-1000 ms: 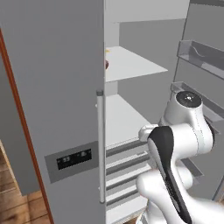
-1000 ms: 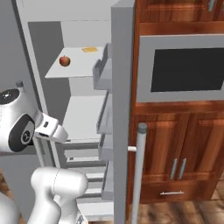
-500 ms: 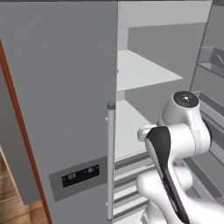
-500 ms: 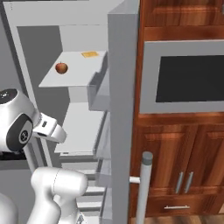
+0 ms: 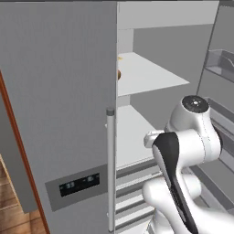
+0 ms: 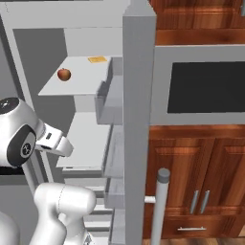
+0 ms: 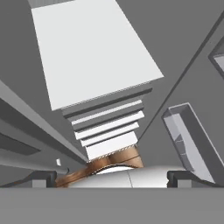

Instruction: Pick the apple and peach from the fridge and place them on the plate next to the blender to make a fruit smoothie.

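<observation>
My claw (image 7: pixel 111 177), fingers apart and empty, points down at the fridge's (image 6: pixel 139 95) lower shelves, while the apple (image 6: pixel 63 74) sits on the upper shelf (image 6: pixel 81 76), above and beyond my hand.

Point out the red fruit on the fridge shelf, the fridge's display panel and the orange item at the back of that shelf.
apple (image 6: pixel 63 74): right base view, middle of the fruit.
display panel (image 5: pixel 79 184): left base view, centre of the black panel.
orange item (image 6: pixel 97 60): right base view, its flat top.
</observation>
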